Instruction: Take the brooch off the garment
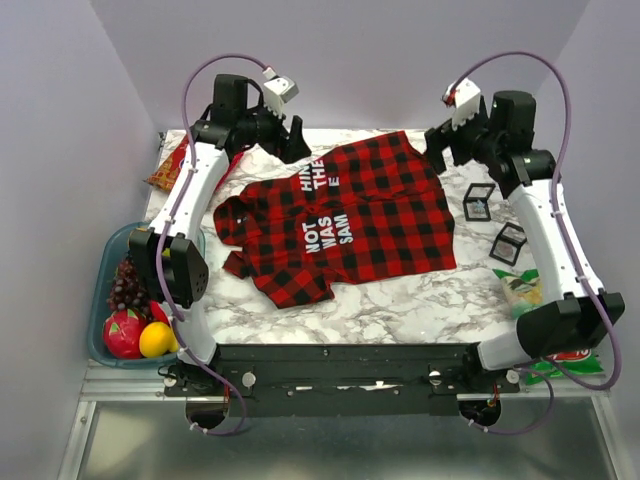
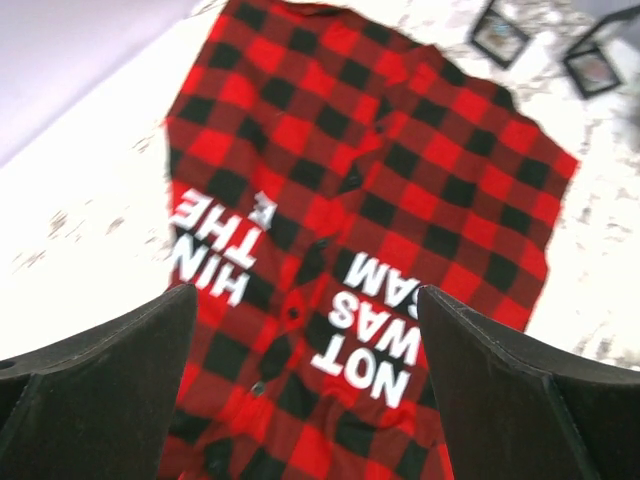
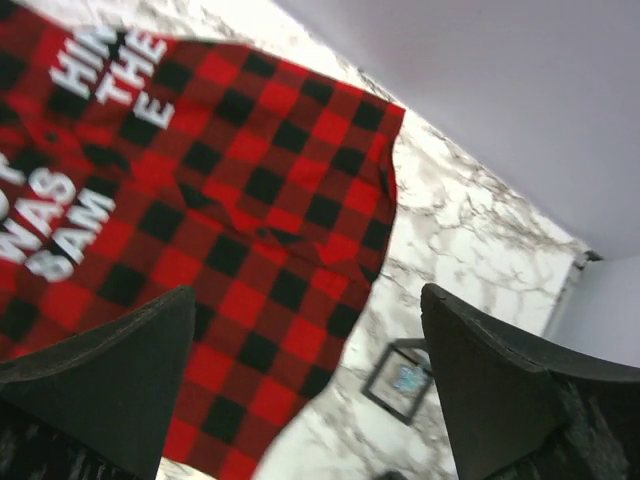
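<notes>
Top external: reaching forward, left pincer [image 1: 293, 140] and right pincer [image 1: 438, 155] hang splayed near the garment [image 1: 380, 210].

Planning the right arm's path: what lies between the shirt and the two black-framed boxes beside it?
Nothing. The top view shows only bare marble table between the shirt and the black-framed boxes.

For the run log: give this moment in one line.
left fingers open; right fingers open; both at far edge of shirt; brooch not seen
</notes>
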You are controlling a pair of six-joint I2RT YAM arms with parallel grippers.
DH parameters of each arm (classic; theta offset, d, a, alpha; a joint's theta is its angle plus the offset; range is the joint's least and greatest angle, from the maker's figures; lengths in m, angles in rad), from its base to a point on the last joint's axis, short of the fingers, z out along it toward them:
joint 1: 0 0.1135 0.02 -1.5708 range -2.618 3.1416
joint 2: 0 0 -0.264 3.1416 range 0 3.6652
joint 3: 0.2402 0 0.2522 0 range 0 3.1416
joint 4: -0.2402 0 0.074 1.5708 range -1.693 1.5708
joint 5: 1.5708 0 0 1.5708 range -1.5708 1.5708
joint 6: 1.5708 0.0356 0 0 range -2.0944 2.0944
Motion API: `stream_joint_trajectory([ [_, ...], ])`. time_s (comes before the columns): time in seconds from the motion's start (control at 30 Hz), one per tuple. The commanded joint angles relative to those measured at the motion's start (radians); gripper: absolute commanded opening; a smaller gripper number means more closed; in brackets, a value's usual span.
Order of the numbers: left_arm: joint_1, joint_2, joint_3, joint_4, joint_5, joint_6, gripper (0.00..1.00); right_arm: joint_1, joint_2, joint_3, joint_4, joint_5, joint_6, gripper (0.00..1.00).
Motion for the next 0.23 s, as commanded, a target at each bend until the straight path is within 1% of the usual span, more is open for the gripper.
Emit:
stream_joint_trajectory([
  [0.0,0.043,-0.009,0.025,-0.052,-0.191,0.013,0.99,0.023,0.058,0.155,0.070,0.095,0.319,1.00],
  [0.07,0.057,-0.012,0.034,-0.050,-0.220,0.011,0.99,0.024,0.095,0.239,0.079,0.098,0.375,1.00],
  [0.2,0.081,-0.020,0.039,-0.041,-0.289,-0.004,0.99,0.033,0.131,0.303,0.086,0.072,0.369,1.00],
])
